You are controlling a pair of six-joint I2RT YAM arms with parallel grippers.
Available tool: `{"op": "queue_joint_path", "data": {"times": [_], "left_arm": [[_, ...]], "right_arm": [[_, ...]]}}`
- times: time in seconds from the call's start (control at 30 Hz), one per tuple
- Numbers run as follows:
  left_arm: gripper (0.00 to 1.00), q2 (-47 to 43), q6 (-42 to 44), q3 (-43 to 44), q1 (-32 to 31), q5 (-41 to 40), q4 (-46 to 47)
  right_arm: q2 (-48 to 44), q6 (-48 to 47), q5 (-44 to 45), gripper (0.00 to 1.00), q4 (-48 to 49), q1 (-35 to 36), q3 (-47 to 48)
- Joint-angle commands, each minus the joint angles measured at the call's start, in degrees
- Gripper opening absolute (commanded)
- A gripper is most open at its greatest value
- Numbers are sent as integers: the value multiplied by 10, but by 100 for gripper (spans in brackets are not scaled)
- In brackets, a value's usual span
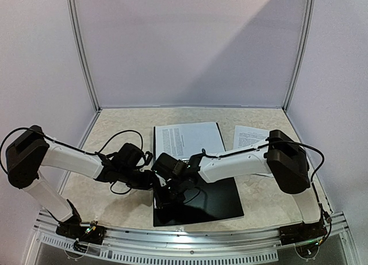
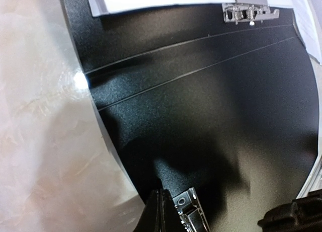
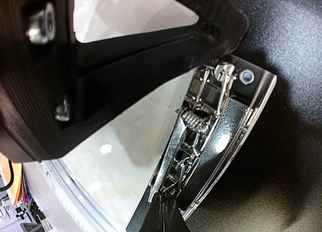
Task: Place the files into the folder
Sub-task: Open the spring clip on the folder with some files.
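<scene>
The black folder [image 1: 215,202] lies open on the table. One printed file sheet [image 1: 187,139] covers its far half, and a second sheet [image 1: 248,136] lies on the table to its right. Both grippers meet at the near half's left edge. My left gripper [image 1: 152,177] is shut, its tips [image 2: 161,214] on the folder [image 2: 201,106] edge beside a metal clip [image 2: 190,212]. My right gripper [image 1: 162,190] is shut, its tips [image 3: 163,217] touching the lever end of that clip [image 3: 211,136]. A second clip [image 2: 249,13] sits by the sheet [image 2: 166,0].
The marbled tabletop [image 1: 115,207] is bare left of the folder. The left gripper's black body [image 3: 100,66] hangs close over the right gripper. White walls and metal posts [image 1: 83,52] enclose the table, and a metal rail [image 1: 190,239] runs along the near edge.
</scene>
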Motion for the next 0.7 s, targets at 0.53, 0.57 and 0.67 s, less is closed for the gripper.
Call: {"op": "queue_joint_path", "data": {"times": [0.53, 0.57, 0.67], "left_arm": [[0, 41, 18, -18, -1, 2, -62], [0, 38, 18, -16, -1, 1, -65], [0, 30, 15, -12, -1, -4, -71]], "right_arm": [[-171, -1, -21, 19, 157, -5, -118], [-172, -2, -25, 20, 160, -6, -121], [-169, -3, -26, 24, 163, -5, -140]]}}
